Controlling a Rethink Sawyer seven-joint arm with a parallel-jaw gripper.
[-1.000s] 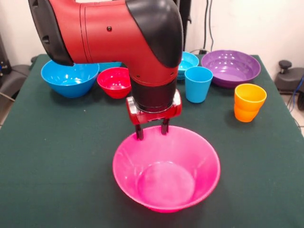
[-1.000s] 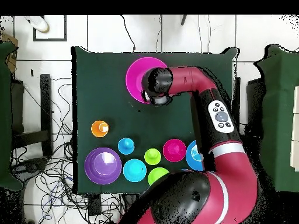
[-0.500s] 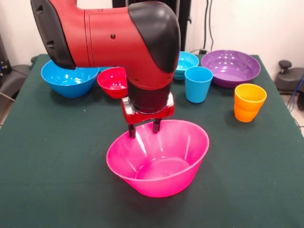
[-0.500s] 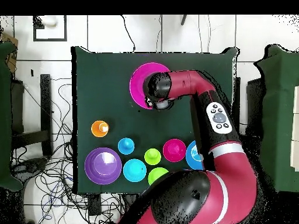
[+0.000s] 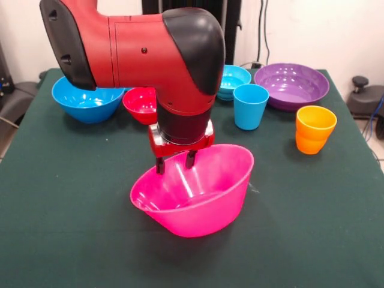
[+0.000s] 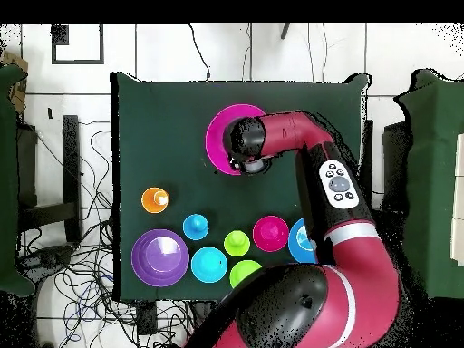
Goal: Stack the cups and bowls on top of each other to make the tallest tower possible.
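My gripper (image 5: 175,162) is shut on the far rim of the huge pink bowl (image 5: 204,201), one finger inside and one outside. The bowl hangs tilted, its near side low over the table. In the overhead view the gripper (image 6: 248,164) is at the bowl's (image 6: 221,136) edge. The light blue cup (image 5: 250,106) and the orange cup (image 5: 314,129) stand upright behind and to the right. The large blue bowl (image 5: 88,99), the small red bowl (image 5: 140,103), the cyan bowl (image 5: 236,80) and the wide purple bowl (image 5: 292,85) sit along the far side. No tower stands.
In the overhead view a lime green cup (image 6: 236,243) and a lime green bowl (image 6: 244,272) sit near the robot's base, hidden by the arm in the front view. The green table (image 5: 54,198) has bare cloth left, right and in front of the pink bowl.
The pink bowl has come up off the table and tipped, held by its far rim. Gripper and bowl have shifted a little to the left in the front view.
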